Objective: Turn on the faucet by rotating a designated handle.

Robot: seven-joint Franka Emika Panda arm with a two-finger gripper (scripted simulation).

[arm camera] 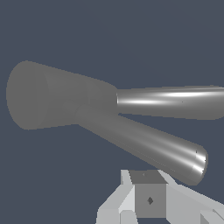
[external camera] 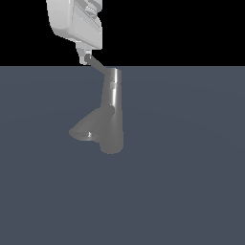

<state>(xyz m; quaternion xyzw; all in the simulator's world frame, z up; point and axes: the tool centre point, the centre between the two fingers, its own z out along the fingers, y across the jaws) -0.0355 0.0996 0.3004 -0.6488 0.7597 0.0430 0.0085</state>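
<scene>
The grey faucet stands upright on the floor, its wide cone spout flaring toward the exterior view's left. The thin handle sticks out from the top cap, up toward that same side. My gripper hangs from above with its fingertips right at the handle's free end; its fingers look shut with nothing between them. In the wrist view the handle is the thick rod ending just beside my gripper. Beyond it lie the matte cone spout and a shiny cylinder of the faucet.
A flat blue-grey floor lies under the faucet and runs back to a straight far edge, with black above it. The white hand of the arm fills the space above the handle's end.
</scene>
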